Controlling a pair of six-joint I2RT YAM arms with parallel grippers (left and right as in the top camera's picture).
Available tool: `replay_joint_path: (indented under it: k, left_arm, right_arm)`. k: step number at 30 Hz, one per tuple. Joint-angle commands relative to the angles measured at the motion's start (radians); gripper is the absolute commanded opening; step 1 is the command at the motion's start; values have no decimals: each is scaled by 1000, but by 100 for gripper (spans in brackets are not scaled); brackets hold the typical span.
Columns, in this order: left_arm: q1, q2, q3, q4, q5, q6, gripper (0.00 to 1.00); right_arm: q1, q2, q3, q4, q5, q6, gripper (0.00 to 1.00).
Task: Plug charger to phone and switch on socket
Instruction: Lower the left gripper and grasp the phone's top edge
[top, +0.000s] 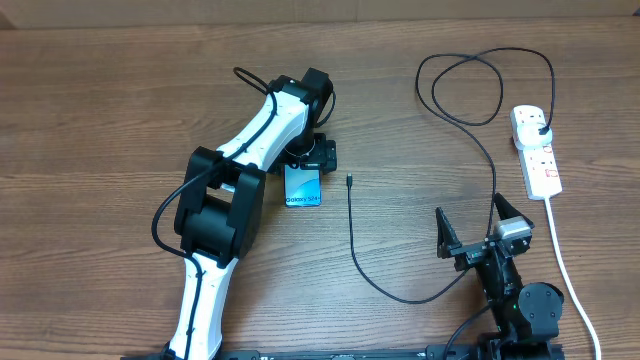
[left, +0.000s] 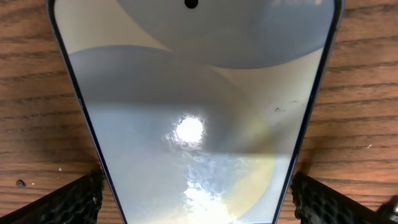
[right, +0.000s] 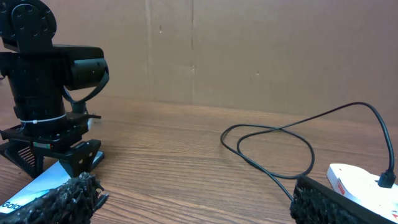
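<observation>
The phone (top: 302, 188) lies mid-frame on the worktop (top: 100, 100), between the fingers of the spread left claw (top: 306, 160). The charger (top: 352, 240) is already plugged into the socket (top: 537, 150) at upper right, but its tip lies loose beside the phone, so connecting and switching remain. The right claw (top: 472, 228) hangs spread and empty.

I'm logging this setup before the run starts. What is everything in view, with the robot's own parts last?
Slim smartphone with light-blue screen: one, dark frame, flat on the table, centre-left.
Thin black charger cable: one, black, connector tip lying free right of the phone, plug in the strip.
White elongated power strip: one, white with red markings, far right.
Thick white lead: one, white, running from the strip toward the near edge.
Wooden table: one, brown, under everything.
Left gripper: one, black, open, straddling the phone.
Right gripper: one, black, open, near right, empty.
</observation>
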Motion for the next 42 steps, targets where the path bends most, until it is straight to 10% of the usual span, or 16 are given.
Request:
replay_joint_path:
  k: [1,42]
  left_arm:
    - [18,84,-29,-1,45,22,100]
    - [16,84,-61,4,44,-13,83]
  right_arm:
    - [4,-8,-10,4,5,-1,100]
    - [4,-8,-10,4,5,-1,100]
